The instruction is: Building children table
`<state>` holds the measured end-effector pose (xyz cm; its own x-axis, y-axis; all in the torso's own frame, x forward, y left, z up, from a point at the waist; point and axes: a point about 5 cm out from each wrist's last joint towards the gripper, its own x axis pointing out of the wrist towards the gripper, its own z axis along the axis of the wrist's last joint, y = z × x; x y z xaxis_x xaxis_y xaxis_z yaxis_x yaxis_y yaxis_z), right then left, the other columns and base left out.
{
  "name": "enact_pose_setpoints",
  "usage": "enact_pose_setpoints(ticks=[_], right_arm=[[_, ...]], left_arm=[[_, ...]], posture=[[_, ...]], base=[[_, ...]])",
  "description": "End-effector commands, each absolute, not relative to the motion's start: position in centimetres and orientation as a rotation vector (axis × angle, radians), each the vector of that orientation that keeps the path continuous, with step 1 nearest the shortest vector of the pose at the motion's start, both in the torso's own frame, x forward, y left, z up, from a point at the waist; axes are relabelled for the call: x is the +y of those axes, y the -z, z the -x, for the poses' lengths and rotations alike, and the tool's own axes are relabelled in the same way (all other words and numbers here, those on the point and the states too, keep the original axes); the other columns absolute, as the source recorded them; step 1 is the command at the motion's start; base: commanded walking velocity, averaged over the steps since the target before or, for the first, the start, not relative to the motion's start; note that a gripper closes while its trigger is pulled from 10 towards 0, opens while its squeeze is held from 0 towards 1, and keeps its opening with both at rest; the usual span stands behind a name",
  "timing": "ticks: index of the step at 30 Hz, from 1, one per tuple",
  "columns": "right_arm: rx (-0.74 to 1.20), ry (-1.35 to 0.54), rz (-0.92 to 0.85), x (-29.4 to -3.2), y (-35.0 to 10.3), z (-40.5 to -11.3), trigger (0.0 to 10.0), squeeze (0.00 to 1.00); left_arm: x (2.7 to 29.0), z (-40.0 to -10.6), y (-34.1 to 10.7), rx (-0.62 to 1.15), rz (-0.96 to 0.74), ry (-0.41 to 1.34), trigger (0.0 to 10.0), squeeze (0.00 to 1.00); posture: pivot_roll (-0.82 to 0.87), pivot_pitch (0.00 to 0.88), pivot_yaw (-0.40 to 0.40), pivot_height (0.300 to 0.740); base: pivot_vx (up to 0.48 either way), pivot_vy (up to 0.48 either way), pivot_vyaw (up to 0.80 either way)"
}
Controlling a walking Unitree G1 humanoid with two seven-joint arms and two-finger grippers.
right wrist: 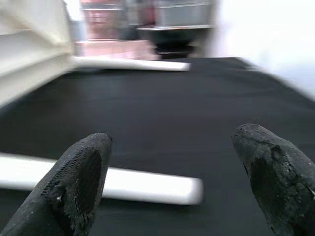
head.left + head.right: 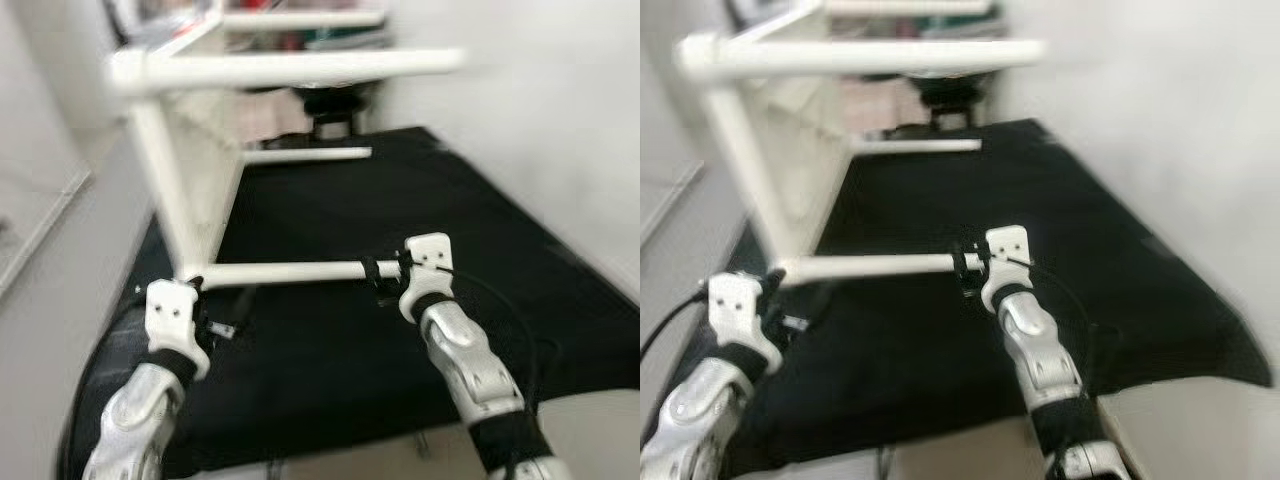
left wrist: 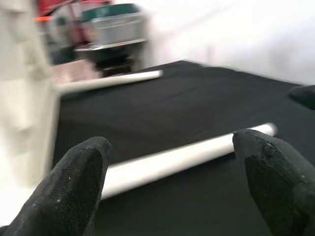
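The right hand (image 2: 385, 280), fingers spread wide, is hovering at the free end of the white table leg (image 2: 285, 271), which is lying crosswise over the black mat (image 2: 330, 340), while the left hand (image 2: 215, 315), also wide, is waiting near its attached end.

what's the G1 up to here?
It is assembling a white children's table that lies on its side on a black mat. The left gripper is by the near leg where it joins the frame, and the right gripper is at that leg's free end. Both sets of jaws are open near the leg, not clamped on it. A second leg points out farther back. The head views are blurred.
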<state>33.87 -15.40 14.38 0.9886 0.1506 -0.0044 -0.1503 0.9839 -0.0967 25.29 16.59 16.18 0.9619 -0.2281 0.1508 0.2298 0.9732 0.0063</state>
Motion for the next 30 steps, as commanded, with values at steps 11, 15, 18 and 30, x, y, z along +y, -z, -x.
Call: enact_pose_setpoints(ticks=[11,15,18,30], right_arm=[[0.008,-0.203,0.094,-13.8,-14.0,-34.3,10.0,0.00],[0.009,-0.205,0.084,-13.8,-13.9,-34.4,10.0,0.00],[0.009,-0.206,0.078,-13.9,-13.9,-34.4,10.0,0.00],[0.011,-0.211,0.048,-14.0,-13.8,-34.5,10.0,0.00]], left_arm=[[17.4,-25.2,-15.4,-0.131,-0.014,0.209,10.0,0.00],[17.3,-25.2,-15.4,-0.131,-0.024,0.215,10.0,0.00],[17.1,-25.2,-15.3,-0.121,-0.046,0.238,10.0,0.00],[12.9,-23.0,-14.9,-0.049,-0.059,0.569,10.0,0.00]], posture=[[-0.06,0.000,0.052,0.740],[-0.06,0.000,0.052,0.740],[-0.06,0.000,0.053,0.740],[-0.06,0.002,0.054,0.740]], base=[[0.336,0.000,0.00],[0.333,0.000,0.00],[0.109,0.000,0.00],[0.000,0.000,0.00]])
